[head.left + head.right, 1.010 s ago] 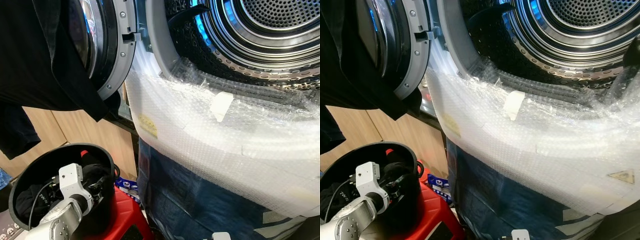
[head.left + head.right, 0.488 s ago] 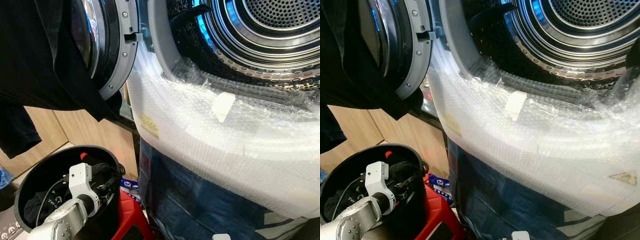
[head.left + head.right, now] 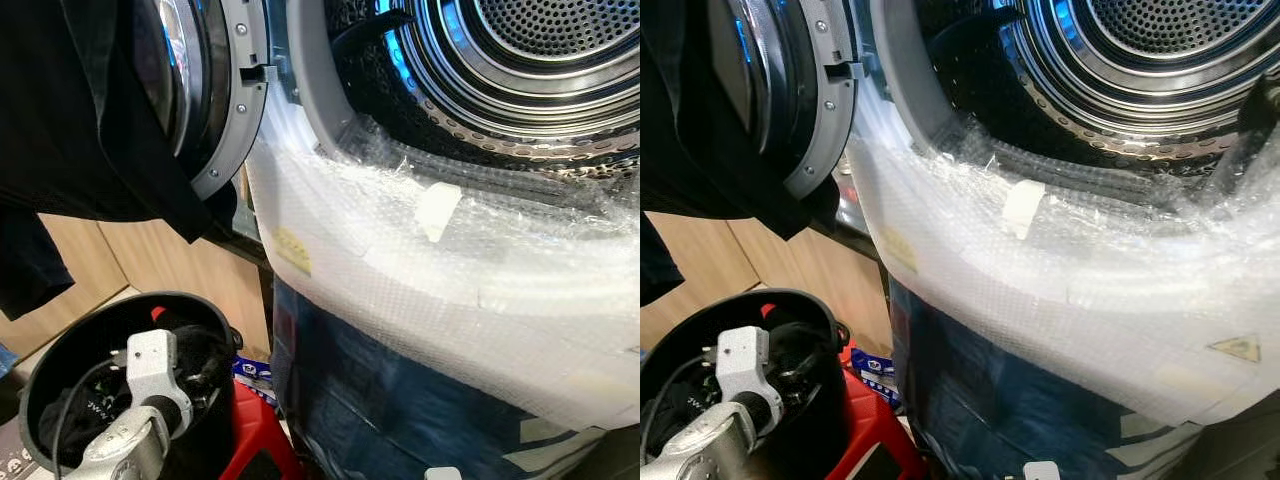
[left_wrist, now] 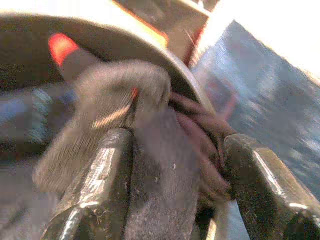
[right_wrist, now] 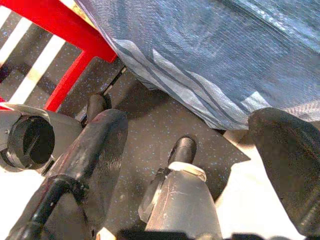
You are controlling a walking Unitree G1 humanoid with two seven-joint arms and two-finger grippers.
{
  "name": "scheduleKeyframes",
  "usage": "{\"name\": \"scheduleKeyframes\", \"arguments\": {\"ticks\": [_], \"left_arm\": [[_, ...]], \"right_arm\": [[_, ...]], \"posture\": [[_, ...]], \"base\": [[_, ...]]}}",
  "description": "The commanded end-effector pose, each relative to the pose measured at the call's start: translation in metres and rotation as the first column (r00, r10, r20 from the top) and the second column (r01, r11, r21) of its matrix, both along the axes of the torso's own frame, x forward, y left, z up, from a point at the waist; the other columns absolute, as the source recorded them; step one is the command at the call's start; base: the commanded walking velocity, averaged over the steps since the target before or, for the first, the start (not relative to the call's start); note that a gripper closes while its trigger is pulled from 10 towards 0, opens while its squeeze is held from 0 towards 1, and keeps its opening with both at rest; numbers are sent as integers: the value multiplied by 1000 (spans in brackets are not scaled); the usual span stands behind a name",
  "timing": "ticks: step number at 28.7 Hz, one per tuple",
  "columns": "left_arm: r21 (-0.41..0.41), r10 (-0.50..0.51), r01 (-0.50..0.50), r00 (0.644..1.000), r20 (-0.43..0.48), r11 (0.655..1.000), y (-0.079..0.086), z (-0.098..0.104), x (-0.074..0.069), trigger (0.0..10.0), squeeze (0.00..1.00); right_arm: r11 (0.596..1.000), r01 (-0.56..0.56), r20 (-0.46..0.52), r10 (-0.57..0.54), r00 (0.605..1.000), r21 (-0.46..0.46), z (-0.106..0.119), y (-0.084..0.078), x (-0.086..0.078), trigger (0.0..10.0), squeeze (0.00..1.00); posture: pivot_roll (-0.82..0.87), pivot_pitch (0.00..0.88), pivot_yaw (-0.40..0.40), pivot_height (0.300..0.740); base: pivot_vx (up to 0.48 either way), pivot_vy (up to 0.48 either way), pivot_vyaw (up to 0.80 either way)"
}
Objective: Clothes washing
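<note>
Two black fingers (image 4: pixel 107 185) of the left gripper (image 4: pixel 170 190), seen in the left wrist view, spread to either side of a dark grey garment (image 4: pixel 150 150) and pressing on its folds; whether truly clamped or only straddling, hard to judge through the blur. Right gripper (image 5: pixel 200 150) low near the floor, fingers spread wide, holding nothing, idle beside a red stool leg (image 5: pixel 70 75).

Lower left of the head view: left wrist sunk into a black laundry bucket (image 3: pixel 60 350) perched on the red stool (image 3: pixel 255 440), dark clothes (image 3: pixel 60 410) heaped inside. Just right of that, a blue cover (image 3: pixel 400 400) over the machine's lower front. Above it, bubble wrap (image 3: pixel 450 290) padding the lip of the opening. Upper left: the open washer door (image 3: pixel 215 90) with a black garment (image 3: pixel 80 110) draped over it. Farthest, upper right: the steel drum (image 3: pixel 540 50), apparently bare of laundry.

Judged early in the task: bucket full, first piece only being grasped, all the lifting and loading left, then closing the door.
</note>
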State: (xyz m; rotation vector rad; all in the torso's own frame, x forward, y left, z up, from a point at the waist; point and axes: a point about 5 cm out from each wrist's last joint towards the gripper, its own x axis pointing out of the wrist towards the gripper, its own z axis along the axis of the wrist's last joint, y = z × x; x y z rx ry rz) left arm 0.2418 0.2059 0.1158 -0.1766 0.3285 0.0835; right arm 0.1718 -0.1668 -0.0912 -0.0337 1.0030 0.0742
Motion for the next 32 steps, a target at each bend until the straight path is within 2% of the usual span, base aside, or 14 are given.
{"name": "scheduleKeyframes", "arguments": {"ticks": [1, 2, 7, 12, 15, 16, 19, 22, 23, 27, 29, 30, 31, 32], "left_arm": [[49, 23, -26, 999, 47, 998, 4, 11, 2, 10000, 0], [98, 26, -35, 995, 92, 995, 5, 21, 5, 10000, 0], [169, 20, -47, 988, 153, 984, 4, 34, 13, 10000, 0], [182, -1, -32, 984, 178, 983, 2, 37, 19, 10000, 0], [157, 38, -67, 983, 178, 985, 7, 33, 23, 10000, 0], [152, 46, -73, 983, 177, 986, 8, 32, 23, 10000, 1000], [139, 130, -150, 981, 142, 979, 20, 27, 31, 10000, 1000], [126, 128, -143, 984, 121, 982, 21, 24, 33, 10000, 1000], [152, 136, -147, 987, 81, 977, 25, 18, 34, 10000, 1000], [133, 199, -205, 979, 52, 970, 37, 15, 41, 10000, 1000], [159, 213, -214, 977, 19, 964, 42, 12, 42, 10000, 1000], [154, 236, -230, 972, -19, 961, 47, 6, 41, 10000, 863], [152, 254, -247, 967, -28, 957, 50, 4, 40, 10000, 0], [140, 256, -249, 966, -30, 958, 50, 3, 40, 10000, 0]], "right_arm": [[1000, -1, -17, 1, 1000, 5, -1, 1, -2, 10000, 0], [1000, -8, -17, 8, 1000, 5, -1, 1, -2, 10000, 0], [1000, -21, -8, 21, 1000, 3, 0, 3, 2, 10000, 0], [1000, -19, 1, 19, 1000, 4, 2, 4, 5, 10000, 0], [1000, -21, 5, 21, 1000, 5, 2, 5, 6, 10000, 0], [1000, -21, 6, 21, 1000, 6, 2, 5, 6, 10000, 0], [1000, -23, 1, 23, 1000, 7, 1, 7, 4, 10000, 0], [1000, -21, -1, 21, 1000, 7, 1, 7, 3, 10000, 0], [1000, -20, -2, 20, 1000, 7, 1, 7, 3, 10000, 0], [1000, -13, 3, 13, 1000, 9, 1, 7, 4, 10000, 0], [1000, -9, 6, 9, 1000, 8, 1, 7, 4, 10000, 0], [1000, -9, 7, 9, 1000, 7, 2, 6, 5, 10000, 0], [1000, -10, 8, 10, 1000, 7, 2, 6, 5, 10000, 0], [1000, -11, 9, 11, 1000, 7, 2, 6, 5, 10000, 0]], "posture": [[244, 28, 15, 740], [247, 26, 14, 740], [243, 8, 17, 740], [233, 0, 23, 740], [228, 0, 24, 740], [228, 0, 24, 740], [223, 0, 27, 740], [221, 0, 28, 740], [214, 0, 29, 740], [200, 0, 37, 740], [199, 0, 37, 740], [196, 0, 36, 740], [196, 0, 36, 740], [197, 0, 35, 740]], "base": [[0, 0, 0], [0, 0, 0], [0, 0, 0], [0, 0, 0], [0, 0, 0], [0, 0, 0], [0, 0, 0], [0, 0, 0], [0, 0, 0], [0, 0, 0], [0, 0, 0], [0, 0, 0], [0, 0, 0], [0, 0, 0]]}}
